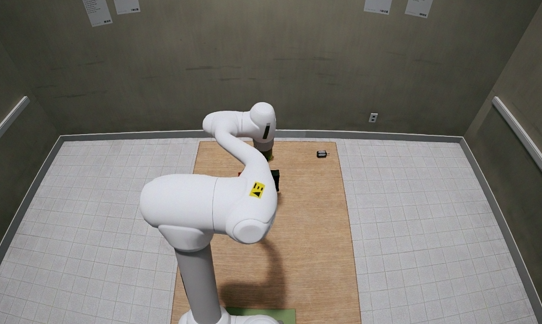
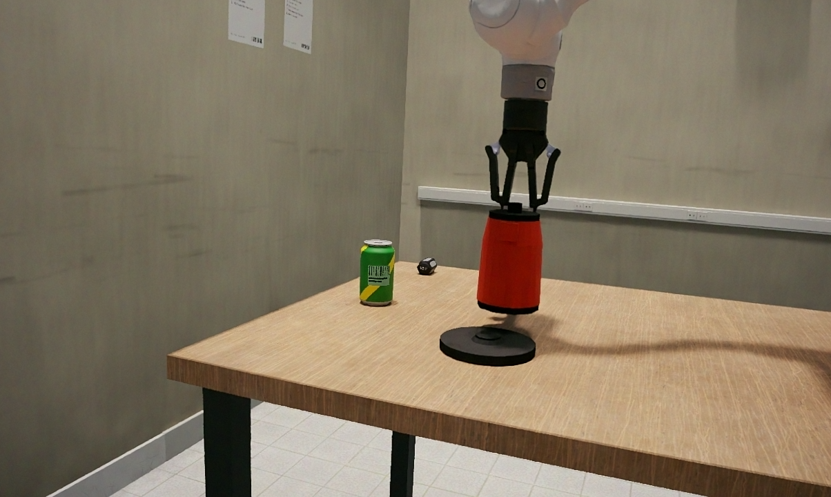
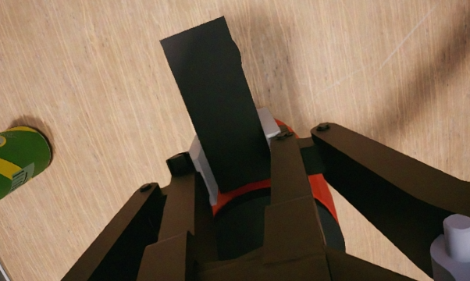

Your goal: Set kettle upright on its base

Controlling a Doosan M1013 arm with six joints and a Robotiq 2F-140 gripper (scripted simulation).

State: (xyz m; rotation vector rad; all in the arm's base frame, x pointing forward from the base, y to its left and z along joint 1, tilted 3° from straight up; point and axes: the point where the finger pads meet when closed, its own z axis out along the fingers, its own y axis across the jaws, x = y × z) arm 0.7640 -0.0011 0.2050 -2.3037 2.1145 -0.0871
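The red kettle (image 2: 509, 262) with a black lid hangs upright in the air, held at the knob on its lid. My gripper (image 2: 521, 203) is shut on that knob. The black round base (image 2: 486, 344) with its stud lies flat on the wooden table, below the kettle and slightly to its left in the exterior view. The kettle's bottom is a short way above the base and does not touch it. In the wrist view the kettle's red body (image 3: 317, 187) and black handle (image 3: 215, 101) show between my fingers. In the top view the arm hides most of the kettle; its handle (image 1: 275, 179) shows.
A green and yellow can (image 2: 377, 272) stands on the table left of the base and also shows in the wrist view (image 3: 8, 164). A small black object (image 2: 426, 266) lies near the far table edge and shows in the top view (image 1: 322, 153).
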